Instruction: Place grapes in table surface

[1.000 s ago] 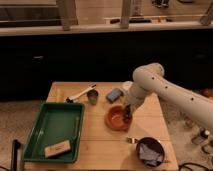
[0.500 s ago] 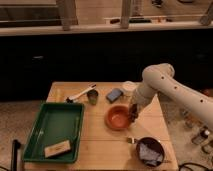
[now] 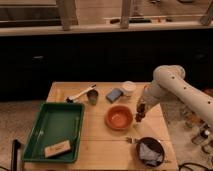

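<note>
Jaws of the gripper (image 3: 140, 116) pinch the grapes (image 3: 140, 114), hanging just right of the orange bowl (image 3: 119, 118), bare tabletop (image 3: 100, 137) directly below.

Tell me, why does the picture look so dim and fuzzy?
Camera view: soft blur all over, edges smeared. Dark band behind the table surface; tabletop warmly lit. The claw, shut on the grapes, hangs right of the orange bowl, its details lost in blur.

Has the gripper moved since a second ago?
Yes. The gripper, shut on the grapes, has shifted right, from over the orange bowl to just past its right rim, above the table surface.
</note>
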`<action>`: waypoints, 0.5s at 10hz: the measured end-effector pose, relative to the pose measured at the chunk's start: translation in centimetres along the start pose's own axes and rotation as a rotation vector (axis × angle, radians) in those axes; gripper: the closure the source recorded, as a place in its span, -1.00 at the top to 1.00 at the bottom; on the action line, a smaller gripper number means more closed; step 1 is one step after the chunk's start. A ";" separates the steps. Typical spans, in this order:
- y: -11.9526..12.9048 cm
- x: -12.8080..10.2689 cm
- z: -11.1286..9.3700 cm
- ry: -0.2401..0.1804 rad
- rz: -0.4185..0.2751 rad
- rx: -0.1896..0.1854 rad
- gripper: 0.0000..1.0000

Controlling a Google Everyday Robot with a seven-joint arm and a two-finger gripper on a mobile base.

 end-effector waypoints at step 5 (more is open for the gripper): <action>1.3 3.0 1.9 -0.034 0.074 -0.010 -1.00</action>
